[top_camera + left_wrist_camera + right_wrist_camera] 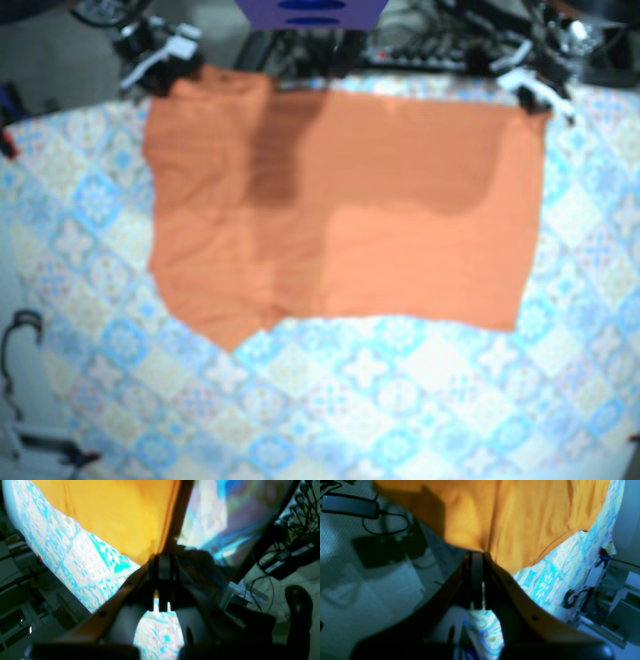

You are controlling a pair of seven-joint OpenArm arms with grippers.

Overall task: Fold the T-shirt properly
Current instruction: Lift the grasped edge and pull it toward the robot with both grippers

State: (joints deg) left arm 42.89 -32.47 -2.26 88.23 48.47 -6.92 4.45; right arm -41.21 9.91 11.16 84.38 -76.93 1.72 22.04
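Left gripper (163, 558): fingers pressed together, pinching an edge of the orange T-shirt (340, 200). The fabric runs away from the fingertips in a smooth sheet. In the base view this gripper (527, 88) sits at the garment's corner near the top-right corner of the blue-patterned tabletop (420, 400).

Right gripper (477, 554): fingers pressed together, pinching the garment's opposite edge, with creases fanning out from the pinch. In the base view this gripper (165, 62) sits at the garment's corner near the tabletop's top-left corner.

The T-shirt lies spread along the top edge of the tabletop, reaching to about mid-table. Its lower left corner ends in a point. A darker shadow band crosses its upper part.

Beyond the tabletop edge, a black power adapter (347, 506) and cables (301, 517) lie on the floor.
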